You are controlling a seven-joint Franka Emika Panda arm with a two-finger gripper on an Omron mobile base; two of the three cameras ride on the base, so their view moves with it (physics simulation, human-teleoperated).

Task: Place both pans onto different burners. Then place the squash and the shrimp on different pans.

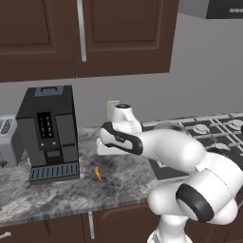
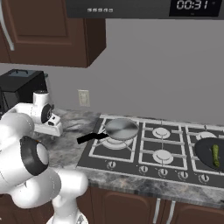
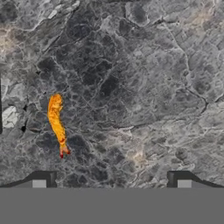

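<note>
The shrimp (image 3: 57, 123), a small orange curved piece, lies on the dark marble counter (image 3: 144, 78), left of the middle in the hand view. My gripper (image 3: 112, 181) hangs above it, open and empty, and the shrimp sits ahead of the left fingertip (image 3: 43, 180). From the left base the shrimp (image 1: 98, 173) shows near the coffee machine, below my hand. The silver pan (image 2: 121, 129) rests on the rear-left burner with its black handle (image 2: 89, 138) over the counter. At the cooktop's right edge sits the black pan (image 2: 209, 151) with the green squash (image 2: 215, 155) in it.
A black coffee machine (image 1: 50, 133) stands on the counter left of the shrimp, with a toaster (image 1: 7, 140) beyond it. Bare burners (image 2: 162, 132) lie in the middle of the cooktop. Dark cabinets hang overhead, and a wall outlet (image 2: 83, 97) is behind the counter.
</note>
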